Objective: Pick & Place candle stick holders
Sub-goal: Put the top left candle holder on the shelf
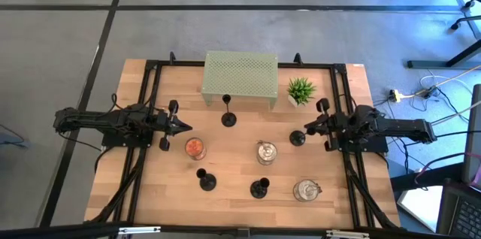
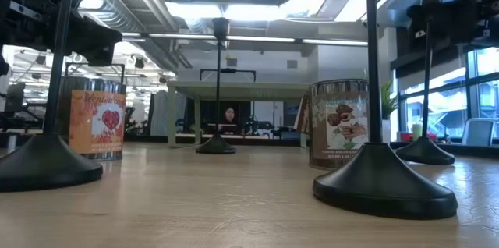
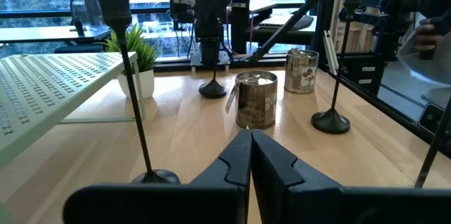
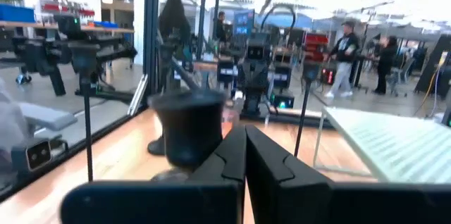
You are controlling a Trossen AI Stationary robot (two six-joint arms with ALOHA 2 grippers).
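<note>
Candlestick holder (image 1: 297, 138) beside right end effector (image 1: 308, 129), fingers together.

Two dark, near-black arms are seen from above, each built of blocky jointed segments that narrow toward the front. Bundles of thin black cable are looped along the left arm (image 1: 113, 122) and the right arm (image 1: 383, 128). The left tool (image 1: 183, 126) is shaped as two tapered matte-black fingers (image 3: 236, 168) with angular, notched inner edges, carried on a wide rounded black body that fills the lower edge of the left wrist view. The right tool (image 1: 307, 133) is built alike, its fingers (image 4: 232, 157) flat-faced and wedge-shaped. Small bright screws can be made out on either arm.
</note>
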